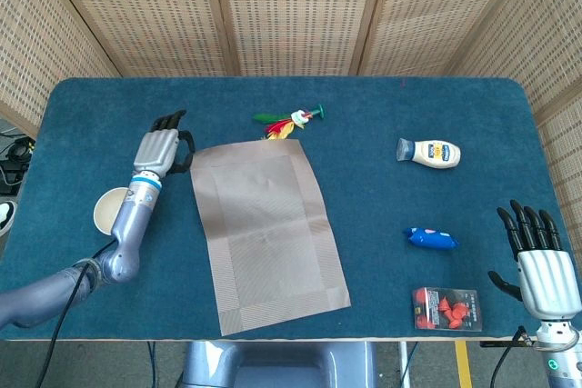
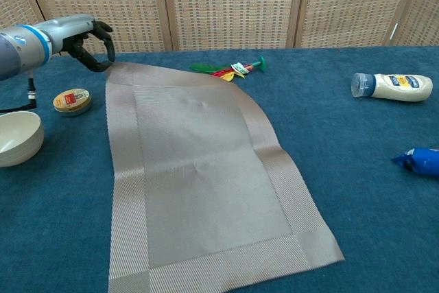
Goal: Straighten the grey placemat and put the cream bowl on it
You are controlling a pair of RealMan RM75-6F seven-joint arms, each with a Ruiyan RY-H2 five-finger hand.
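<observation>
My left hand pinches the mat at its ten-o'clock corner; it's light and floppy, so I'd drag gently. Right hand idles, fingers spread.

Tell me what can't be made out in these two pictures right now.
- Small round tin: hidden behind the left arm in the head view; label too small in the chest view.
- Feather toy: the placemat covers its near end.
- Right hand: absent from the chest view.
- Cream bowl: cut by the chest view's left edge.
- Mayonnaise bottle: label too small.
</observation>
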